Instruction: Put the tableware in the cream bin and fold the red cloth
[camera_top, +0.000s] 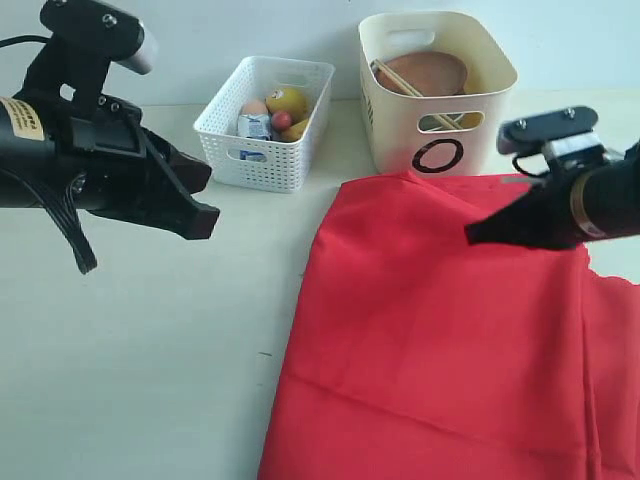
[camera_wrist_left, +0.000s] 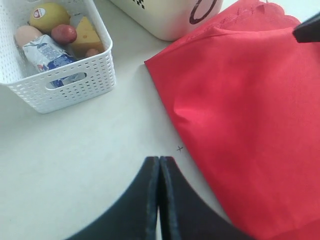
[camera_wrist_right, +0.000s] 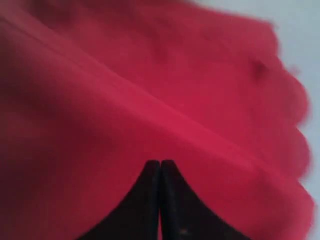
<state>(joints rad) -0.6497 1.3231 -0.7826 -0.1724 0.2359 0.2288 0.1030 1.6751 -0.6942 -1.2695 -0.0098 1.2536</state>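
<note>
Right gripper (camera_top: 472, 236): Shut tight, jaws pressed together, with nothing between them. It hangs over the red cloth (camera_top: 440, 340), near the far edge. I cannot tell if the tip touches the cloth.
Left gripper (camera_top: 205, 222): Shut too, and it holds nothing. It is over the bare table (camera_top: 130, 350).
Step now: I think it is folding time. The wooden plate (camera_top: 435, 72) and chopsticks (camera_top: 410, 82) are in the cream bin (camera_top: 400, 130). What else is in the bin is hidden.
How to do it well: Open the jaws first. Go down on an edge or a corner, not the middle. Pinch both sides together. Lift low and carry the cloth over evenly, so edge meets edge. Let go only when it lies flat.
Watch out: The bin stands just beside the cloth's far edge, so don't bump it.
Where the cloth is: It is right under the right gripper and spreads from there toward the near side. Its left edge is just beside the left gripper, on the side toward the right arm.
</note>
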